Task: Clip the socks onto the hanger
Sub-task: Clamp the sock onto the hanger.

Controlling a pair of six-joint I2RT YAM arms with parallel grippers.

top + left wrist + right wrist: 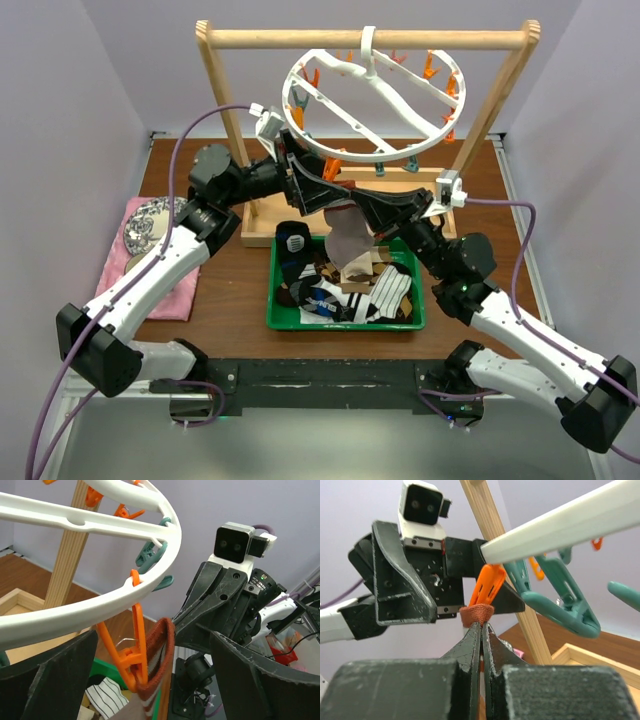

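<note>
The white ring hanger [375, 100] hangs by its hook from the wooden bar. One of its orange pegs [129, 662] is clamped on the rust-brown cuff of a beige sock [161, 647], which hangs below the ring's front rim [347, 243]. My left gripper [150, 647] stands open, its fingers [55, 680] wide on either side of the peg and touching neither peg nor sock. Coming from the right, my right gripper [481, 628] is shut on the same cuff [476, 614] just below the orange peg [488, 584]. More socks [345, 290] lie in the green tray [272, 300].
The light wooden frame [228, 110] carries the hanger; its base stands behind the tray. Teal pegs [560, 600] hang from the ring near my right gripper. A pink cloth [180, 290] with a patterned item [150, 225] on it lies at the left.
</note>
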